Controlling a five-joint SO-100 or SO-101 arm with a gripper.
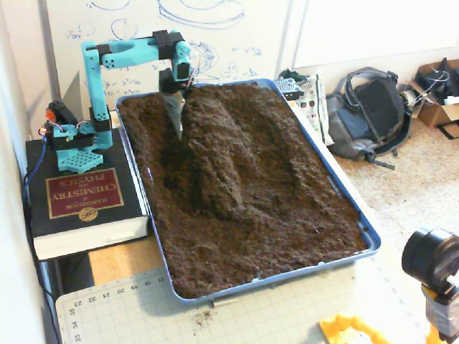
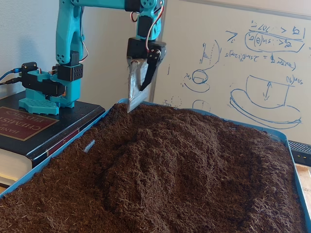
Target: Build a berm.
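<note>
The berm [image 1: 215,154] is a long hump of dark brown soil running from the far end of the blue tray [image 1: 367,240] toward its middle. In the low fixed view the berm [image 2: 160,155] fills the centre, with sloping sides. My teal arm's gripper [image 1: 177,118] hangs above the tray's far left corner, left of the ridge's far end and clear of the soil. It carries a silver scoop blade [image 2: 133,87], and the black finger [image 2: 148,73] lies against it, so the gripper [image 2: 137,99] looks shut with no soil on it.
The arm's base [image 1: 72,140] stands on a thick book [image 1: 82,204] left of the tray. A whiteboard [image 2: 243,63] stands behind. A backpack [image 1: 369,111] lies to the right; a cutting mat [image 1: 237,315], a black camera [image 1: 430,261] and a yellow object [image 1: 351,331] are at the front.
</note>
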